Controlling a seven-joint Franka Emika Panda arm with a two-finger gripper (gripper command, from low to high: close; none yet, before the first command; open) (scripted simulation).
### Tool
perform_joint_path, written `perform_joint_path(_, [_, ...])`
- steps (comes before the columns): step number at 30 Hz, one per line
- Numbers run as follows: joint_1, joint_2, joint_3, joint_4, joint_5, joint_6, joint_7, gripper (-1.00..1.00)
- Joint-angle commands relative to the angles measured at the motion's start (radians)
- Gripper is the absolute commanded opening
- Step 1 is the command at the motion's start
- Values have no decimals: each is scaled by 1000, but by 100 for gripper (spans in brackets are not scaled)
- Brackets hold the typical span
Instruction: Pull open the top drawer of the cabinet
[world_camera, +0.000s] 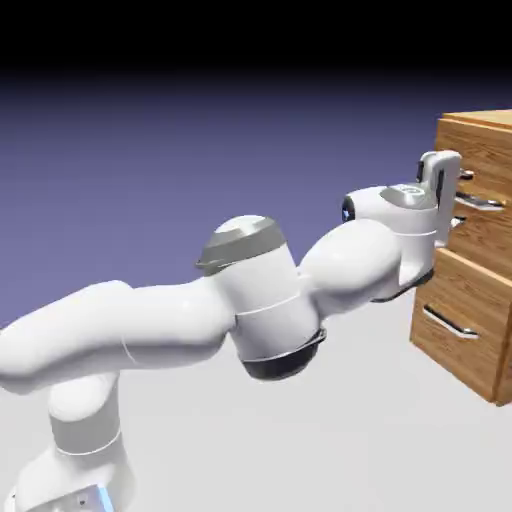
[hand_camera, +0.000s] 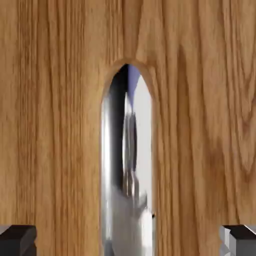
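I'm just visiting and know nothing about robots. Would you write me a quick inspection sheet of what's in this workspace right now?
Surface: plain pale table, bare where visible.
Job's things: wood-grain cabinet; the top drawer appears shut; its silver handle lies between the fingertips.
Clutter: nothing seen.
Grippers: gripper at the top drawer front, open, fingertips wide apart on either side of the handle, not touching it.
Cables: nothing seen.
Surroundings: blue-violet backdrop, dark at the top.
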Motion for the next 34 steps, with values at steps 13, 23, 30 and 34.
perform_joint_path(13, [-326, 56, 139, -471, 6, -162, 80, -100])
perform_joint_path(23, [-617, 44, 303, -833, 50, -260, 104, -100])
perform_joint_path(30, [-824, -13, 433, -1067, 108, -299, 91, -100])
perform_joint_path(34, [-895, -42, 479, -1139, 137, -301, 81, 100])
